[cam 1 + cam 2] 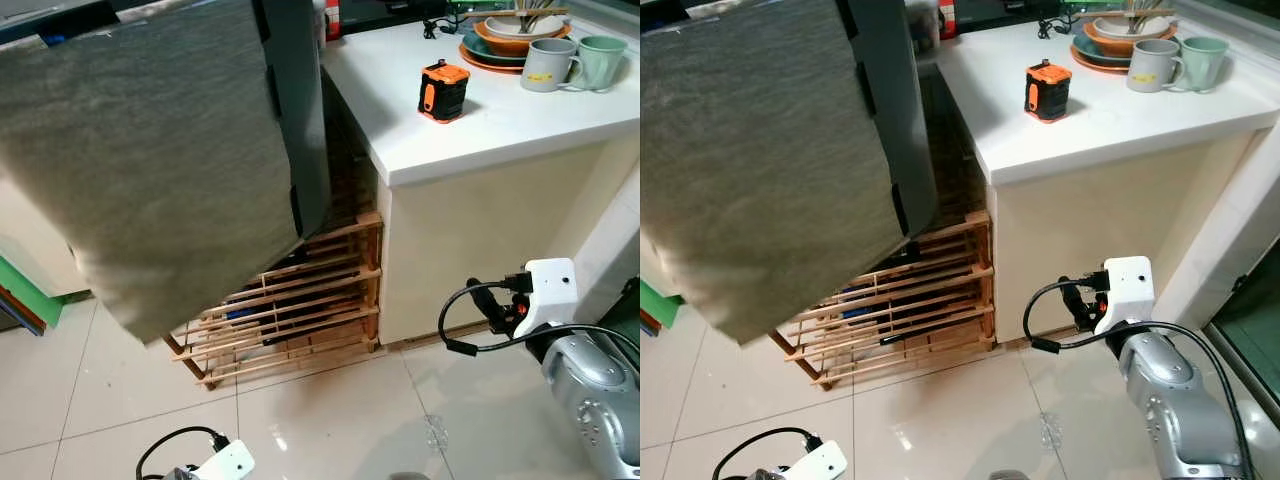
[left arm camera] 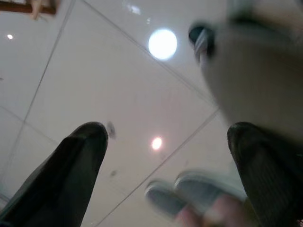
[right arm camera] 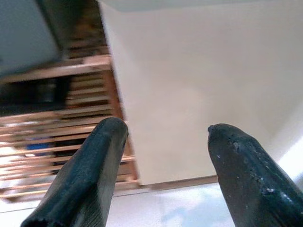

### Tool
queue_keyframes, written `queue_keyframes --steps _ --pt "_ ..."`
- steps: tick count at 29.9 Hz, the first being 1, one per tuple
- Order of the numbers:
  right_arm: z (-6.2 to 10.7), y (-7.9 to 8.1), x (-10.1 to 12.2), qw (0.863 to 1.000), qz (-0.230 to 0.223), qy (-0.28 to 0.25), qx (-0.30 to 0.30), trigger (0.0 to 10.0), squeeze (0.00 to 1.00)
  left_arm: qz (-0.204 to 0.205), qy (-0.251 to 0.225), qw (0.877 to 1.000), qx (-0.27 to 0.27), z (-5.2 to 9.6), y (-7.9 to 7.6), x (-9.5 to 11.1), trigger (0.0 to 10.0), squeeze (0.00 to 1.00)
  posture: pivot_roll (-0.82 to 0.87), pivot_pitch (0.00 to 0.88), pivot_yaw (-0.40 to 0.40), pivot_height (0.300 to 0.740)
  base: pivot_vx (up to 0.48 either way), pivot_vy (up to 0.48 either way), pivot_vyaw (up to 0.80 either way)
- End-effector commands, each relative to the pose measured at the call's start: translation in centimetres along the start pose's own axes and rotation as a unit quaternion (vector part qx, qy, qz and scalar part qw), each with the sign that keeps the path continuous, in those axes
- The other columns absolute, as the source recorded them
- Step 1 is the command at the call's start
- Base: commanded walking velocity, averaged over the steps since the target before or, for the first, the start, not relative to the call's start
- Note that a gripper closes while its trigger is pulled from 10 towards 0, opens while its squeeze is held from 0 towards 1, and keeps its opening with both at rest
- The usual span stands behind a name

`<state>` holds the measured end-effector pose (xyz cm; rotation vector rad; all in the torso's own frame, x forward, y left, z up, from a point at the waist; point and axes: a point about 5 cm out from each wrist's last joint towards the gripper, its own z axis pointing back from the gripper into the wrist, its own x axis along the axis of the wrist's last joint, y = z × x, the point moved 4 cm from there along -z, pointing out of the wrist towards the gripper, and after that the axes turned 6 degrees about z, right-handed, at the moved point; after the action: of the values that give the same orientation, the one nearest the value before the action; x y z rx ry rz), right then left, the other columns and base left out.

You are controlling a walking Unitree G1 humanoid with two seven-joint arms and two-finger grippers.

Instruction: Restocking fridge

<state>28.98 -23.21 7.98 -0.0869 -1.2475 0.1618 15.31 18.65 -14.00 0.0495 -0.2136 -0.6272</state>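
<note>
Nearest the camera, the robot's two arms hang low over a glossy, pale tiled floor (image 1: 330,420). The left gripper (image 2: 165,156) points down at the tiles, its two black jaws wide apart with nothing between them; ceiling lights reflect off the floor beyond, and a blurred pale shape, too soft to identify, crosses one side of the left wrist view. The right gripper (image 3: 163,156) points toward the base of the desk, its jaws also spread apart and empty. In the head views the silver right arm (image 1: 1170,400) shows at the lower right, with a white housing and a looping black cable at the wrist.

Farther off, a low wooden slatted rack (image 1: 290,310) stands on the floor, tucked against the cream side panel of the desk (image 1: 520,120). Dark items and something blue lie between its slats, too small to identify.

Above the rack stands a tall grey fridge (image 1: 300,110), a grey cloth cover hanging over it and covering much of the left of the view. The inside of the fridge cannot be seen.

On the white desk top, near its front left corner, sits an orange and black tape measure (image 1: 443,90). Toward the far right edge are two mugs side by side, one grey (image 1: 547,65) and one pale green (image 1: 600,60), just in front of a stack of plates and bowls (image 1: 512,38) holding chopsticks.
</note>
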Motion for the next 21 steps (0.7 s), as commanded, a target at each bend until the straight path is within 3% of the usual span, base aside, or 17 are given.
queue_keyframes --steps 1,4,7,8,9,10,11,12,14,15,17,19,21 --pt "-0.5 0.7 -0.3 1.0 0.011 -0.004 -0.01 10.0 0.0 0.034 -0.072 0.996 0.026 0.5 1.3 4.3 10.0 0.0 -0.23 0.0 0.077 0.74 0.0 0.0 0.0" --pt "-1.0 1.3 -0.5 0.999 0.009 -0.023 -0.028 10.0 0.0 0.111 -0.228 0.966 0.048 2.7 3.0 12.4 10.0 0.0 -0.2 0.0 0.069 0.74 0.0 0.0 0.0" --pt "-1.3 1.8 0.0 0.999 0.004 -0.043 -0.024 10.0 0.0 0.15 -0.32 0.934 0.056 4.9 3.7 16.9 10.0 0.0 -0.19 0.0 0.065 0.74 0.0 0.0 0.0" --pt "-1.3 1.8 0.0 0.999 0.004 -0.043 -0.024 10.0 0.0 0.15 -0.32 0.934 0.056 4.9 3.7 16.9 10.0 0.0 -0.19 0.0 0.065 0.74 0.0 0.0 0.0" --pt "-1.4 2.0 0.1 0.999 0.003 -0.048 -0.022 10.0 0.0 0.155 -0.338 0.926 0.061 5.4 3.9 17.8 10.0 0.0 -0.18 0.0 0.06 0.74 0.0 0.0 0.0" --pt "-1.7 2.2 0.5 0.998 -0.005 -0.059 -0.02 10.0 0.0 0.171 -0.468 0.863 0.088 10.5 7.8 20.8 10.0 0.0 -0.17 0.0 0.058 0.74 0.0 0.0 0.0" --pt "-1.8 2.2 0.5 0.998 -0.006 -0.061 -0.02 10.0 0.0 0.175 -0.504 0.841 0.09 12.3 8.7 21.4 10.0 0.0 -0.17 0.0 0.058 0.74 0.0 0.0 0.0" --pt "-1.8 2.2 0.5 0.998 -0.006 -0.061 -0.02 10.0 0.0 0.175 -0.504 0.841 0.09 12.3 8.7 21.4 10.0 0.0 -0.17 0.0 0.058 0.74 0.0 0.0 0.0" --pt "-1.9 2.1 0.8 0.997 -0.01 -0.077 -0.027 10.0 0.0 0.186 -0.566 0.798 0.094 15.3 9.4 23.1 10.0 0.0 -0.16 0.0 0.056 0.74 0.0 0.0 0.0" --pt "-1.9 2.1 0.8 0.997 -0.01 -0.077 -0.027 10.0 0.0 0.186 -0.566 0.798 0.094 15.3 9.4 23.1 10.0 0.0 -0.16 0.0 0.056 0.74 0.0 0.0 0.0" --pt "-1.9 1.9 1.2 0.995 -0.014 -0.088 -0.044 10.0 0.0 0.191 -0.61 0.764 0.094 17.8 10.0 24.5 10.0 0.0 -0.15 0.0 0.061 0.74 0.0 0.0 0.0" --pt "-1.8 1.6 1.3 0.993 -0.011 -0.095 -0.063 10.0 0.0 0.188 -0.64 0.739 0.093 19.6 10.4 25.3 10.0 0.0 -0.16 0.0 0.065 0.74 0.0 0.0 -0.39" --pt "-1.7 1.2 1.2 0.992 -0.012 -0.099 -0.082 10.0 0.0 0.178 -0.654 0.731 0.082 20.7 10.4 25.9 10.0 0.0 -0.16 0.0 0.067 0.74 0.0 0.0 -0.74"
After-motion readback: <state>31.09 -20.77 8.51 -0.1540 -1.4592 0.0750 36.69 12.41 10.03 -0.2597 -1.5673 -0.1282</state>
